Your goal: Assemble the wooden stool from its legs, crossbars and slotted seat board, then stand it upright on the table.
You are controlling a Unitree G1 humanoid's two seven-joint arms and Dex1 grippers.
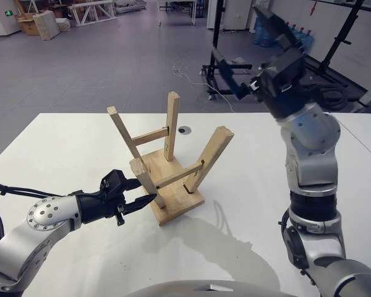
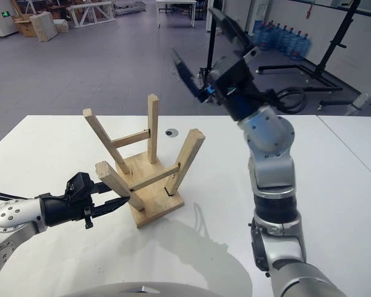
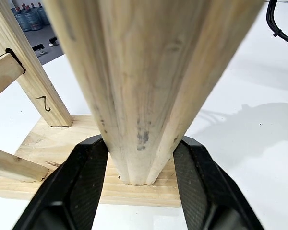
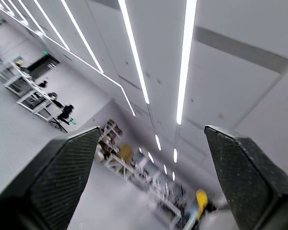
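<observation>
Stool's support: the wide white counter [image 1: 62, 148] spreads beneath the black two-finger left end effector [image 1: 146, 190] and carries the whole build. A flat, open surface suits pressing parts downward.
Stool: the pale wooden four-legged stool [image 1: 167, 164] rests upside down right at the left end effector's tips, and well below the black right end effector [image 2: 195, 34]. I judge this inverted position to be the working pose, since the slots face up and legs can be pushed in from above.
Seat board: the flat, oblong, slotted wooden seat board [image 1: 180, 203] lies face down on the counter, just under and beyond the left end effector, and serves as the base.
Legs: four light, square-section wooden legs [image 1: 171, 124] stick up out of the seat board. The one farthest from the left end effector looks upright and the others lean outward. That may be a designed splay or joints not fully seated; I cannot tell which.
Crossbars: two thin wooden crossbars [image 1: 149, 136] each bridge a pair of legs, beyond the left end effector, tying them together.
Left end effector: it is clamped narrow on the near leg [image 3: 144, 96], about halfway up and well above the seat board, with its ribbed pads [image 3: 86, 187] pressing on both sides. Gripping there likely steadies or seats that joint.
Right end effector: it is held high with its fingers spread wide and holds nothing, moving quickly.
Progress: assembly looks almost complete, but the stool is not yet turned upright.
</observation>
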